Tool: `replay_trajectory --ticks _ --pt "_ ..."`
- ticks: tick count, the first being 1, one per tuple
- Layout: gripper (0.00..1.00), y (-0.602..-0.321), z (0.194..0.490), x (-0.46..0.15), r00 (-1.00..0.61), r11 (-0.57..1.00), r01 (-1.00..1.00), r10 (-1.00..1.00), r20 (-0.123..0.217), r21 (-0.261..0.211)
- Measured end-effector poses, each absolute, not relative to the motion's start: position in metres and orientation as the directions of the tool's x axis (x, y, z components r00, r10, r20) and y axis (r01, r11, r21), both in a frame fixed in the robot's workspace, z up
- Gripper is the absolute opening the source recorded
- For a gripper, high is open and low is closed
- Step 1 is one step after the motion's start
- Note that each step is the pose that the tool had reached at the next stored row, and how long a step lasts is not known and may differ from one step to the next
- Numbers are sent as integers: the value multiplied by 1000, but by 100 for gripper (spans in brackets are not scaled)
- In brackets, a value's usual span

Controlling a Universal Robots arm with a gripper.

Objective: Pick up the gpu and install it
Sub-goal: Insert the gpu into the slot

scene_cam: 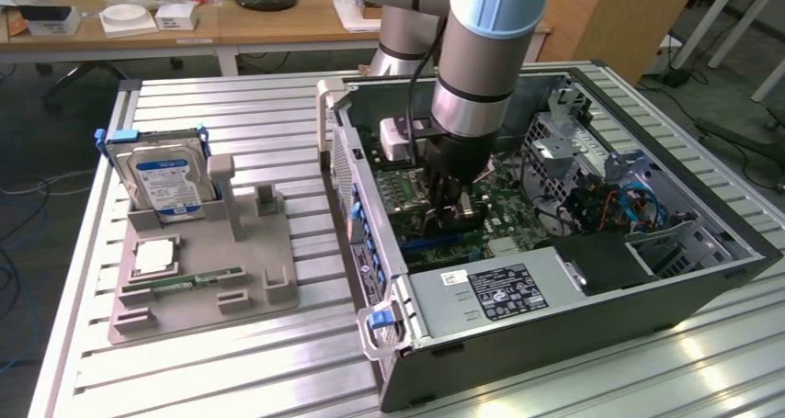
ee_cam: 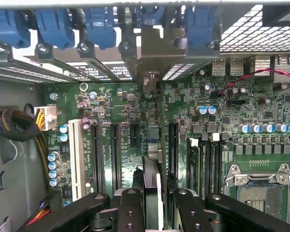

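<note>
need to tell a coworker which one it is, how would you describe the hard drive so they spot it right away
Start from the open computer case, then look toward the exterior view's left to the grey holder tray on the slatted table. The hard drive stands upright at the tray's far corner: a boxy silver unit with a blue label, unlike the flat memory stick lying near the front.

Green motherboard (ee_cam: 135, 111) with black slots — blue clips (ee_cam: 53, 26) above; blue-labelled silver hard drive (scene_cam: 165, 179) on grey tray (scene_cam: 209, 280).

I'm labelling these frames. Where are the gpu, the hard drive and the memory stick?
gpu (ee_cam: 152, 186): wrist view, top edge of the card between the jaws.
hard drive (scene_cam: 165, 179): exterior view, blue label.
memory stick (scene_cam: 184, 279): exterior view, middle of the green strip.
</note>
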State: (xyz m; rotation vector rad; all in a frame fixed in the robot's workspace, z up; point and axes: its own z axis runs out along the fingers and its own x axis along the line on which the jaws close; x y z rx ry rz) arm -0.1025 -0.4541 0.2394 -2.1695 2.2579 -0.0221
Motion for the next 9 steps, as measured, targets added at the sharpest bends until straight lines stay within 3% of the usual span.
replay_trajectory --ticks 9 --pt "28 -454 238 -104 -40 40 -999 -999 2 -17"
